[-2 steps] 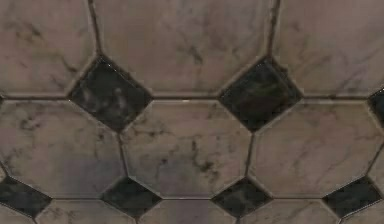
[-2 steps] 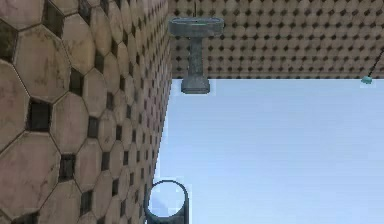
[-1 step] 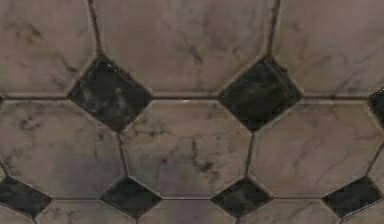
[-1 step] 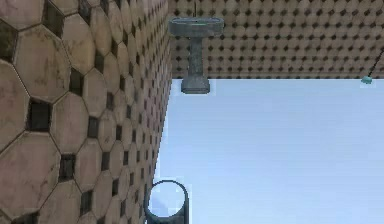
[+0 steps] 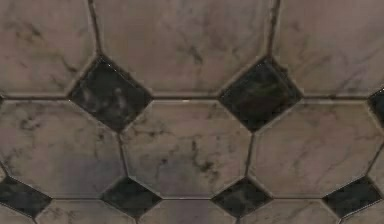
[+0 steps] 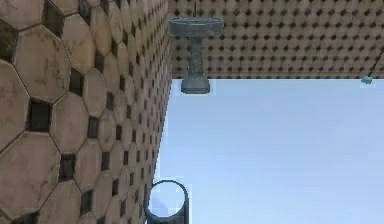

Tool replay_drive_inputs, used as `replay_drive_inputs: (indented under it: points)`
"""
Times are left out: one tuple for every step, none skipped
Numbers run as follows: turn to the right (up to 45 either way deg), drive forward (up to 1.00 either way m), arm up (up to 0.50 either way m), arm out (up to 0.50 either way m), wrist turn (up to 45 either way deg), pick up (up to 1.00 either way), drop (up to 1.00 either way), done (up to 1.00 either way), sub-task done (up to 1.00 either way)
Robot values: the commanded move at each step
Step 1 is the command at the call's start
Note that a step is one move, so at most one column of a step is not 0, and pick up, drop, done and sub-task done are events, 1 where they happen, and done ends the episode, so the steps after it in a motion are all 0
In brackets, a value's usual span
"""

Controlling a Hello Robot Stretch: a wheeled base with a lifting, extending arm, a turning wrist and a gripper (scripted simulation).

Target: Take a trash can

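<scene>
A round grey container with an open top (image 6: pixel 167 203) stands on the pale floor at the arm side view's bottom edge. It sits close to the tiled wall (image 6: pixel 70 110) on the left, and its lower part is cut off by the picture's edge. Its shape fits a small trash can.
Brown octagonal tiles with dark diamond insets (image 5: pixel 190 110) lie close ahead in the forward view. In the arm side view a grey pedestal sink (image 6: pixel 194 50) stands against the far tiled wall (image 6: pixel 290 40). A small teal thing (image 6: pixel 372 76) shows at the right edge. The pale floor (image 6: pixel 280 150) stretches between them.
</scene>
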Motion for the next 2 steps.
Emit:
replay_drive_inputs:
  points:
    - [0.0,0.00,0.00,0.00,45.0,0.00,0.00,0.00,0.00]
    - [0.0,0.00,0.00,0.00,15.0,0.00,0.00,0.00,0.00]
